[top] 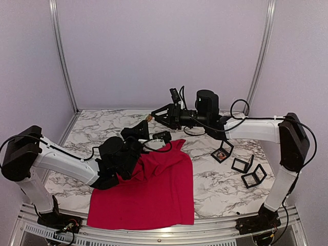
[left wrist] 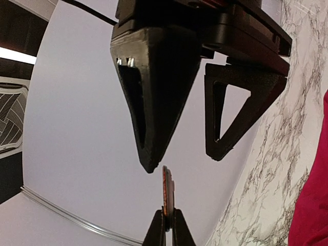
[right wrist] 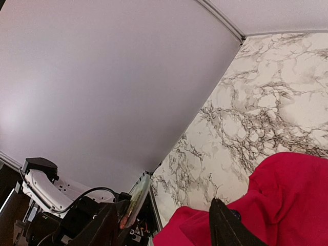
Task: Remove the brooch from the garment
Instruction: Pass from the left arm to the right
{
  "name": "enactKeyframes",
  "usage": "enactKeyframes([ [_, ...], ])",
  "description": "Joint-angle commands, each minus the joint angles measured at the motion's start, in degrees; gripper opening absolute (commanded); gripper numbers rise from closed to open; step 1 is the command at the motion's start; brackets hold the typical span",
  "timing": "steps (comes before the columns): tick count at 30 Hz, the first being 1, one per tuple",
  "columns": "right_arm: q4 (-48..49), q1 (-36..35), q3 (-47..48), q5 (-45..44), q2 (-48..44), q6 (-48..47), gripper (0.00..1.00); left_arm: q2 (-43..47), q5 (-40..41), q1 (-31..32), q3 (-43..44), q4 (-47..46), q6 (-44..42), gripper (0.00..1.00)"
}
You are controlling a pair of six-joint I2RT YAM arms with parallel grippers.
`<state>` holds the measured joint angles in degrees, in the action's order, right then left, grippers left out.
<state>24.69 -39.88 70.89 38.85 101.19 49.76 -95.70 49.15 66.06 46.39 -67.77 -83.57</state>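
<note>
The brooch (top: pixel 148 117) is a thin round disc held up in the air, clear of the garment (top: pixel 154 189), a bright red T-shirt spread on the near part of the table. My left gripper (left wrist: pixel 167 211) is shut on the lower edge of the brooch (left wrist: pixel 167 187), which shows edge-on. My right gripper (right wrist: pixel 163 205) is open around it from the other side. The brooch (right wrist: pixel 135 201) lies close against its left finger (right wrist: pixel 97 225), with a wide gap to the other finger. Red garment (right wrist: pixel 287 195) fills the lower right of the right wrist view.
Three small black display boxes (top: pixel 222 151), (top: pixel 242 164), (top: pixel 254 176) sit on the marble table (top: pixel 102 128) to the right of the shirt. Grey walls and metal frame posts (top: pixel 61 56) close in the back and sides.
</note>
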Motion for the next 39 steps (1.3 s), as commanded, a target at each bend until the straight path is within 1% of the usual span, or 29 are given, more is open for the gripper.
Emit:
enactKeyframes([
  [1,-1.7,0.6,3.1,1.1,1.2,0.9,0.54,-4.5,3.2,0.5,-0.4,-20.0,-11.0,0.0],
  [7,-3.0,0.5,3.1,1.2,1.5,0.9,0.46,-6.6,3.7,0.5,0.4,-21.6,-12.0,0.0],
  [13,-5.2,0.5,2.8,0.4,1.6,0.9,0.38,-7.9,4.6,0.3,1.3,-21.8,-12.2,0.0],
  [17,-5.0,0.0,3.3,1.1,2.1,1.5,0.33,-8.3,4.9,0.2,1.9,-21.5,-12.2,0.0],
  [22,-7.1,-1.0,4.0,0.8,2.3,1.1,0.28,-9.0,5.9,-0.1,2.8,-21.1,-11.9,0.0],
  [33,-6.6,-2.3,3.8,1.1,2.2,2.0,0.2,-9.8,6.0,-0.2,3.0,-19.7,-11.4,0.0],
  [39,-6.5,-2.6,3.8,1.1,2.6,2.5,0.11,-9.9,6.1,-0.2,3.0,-19.3,-11.0,0.0],
])
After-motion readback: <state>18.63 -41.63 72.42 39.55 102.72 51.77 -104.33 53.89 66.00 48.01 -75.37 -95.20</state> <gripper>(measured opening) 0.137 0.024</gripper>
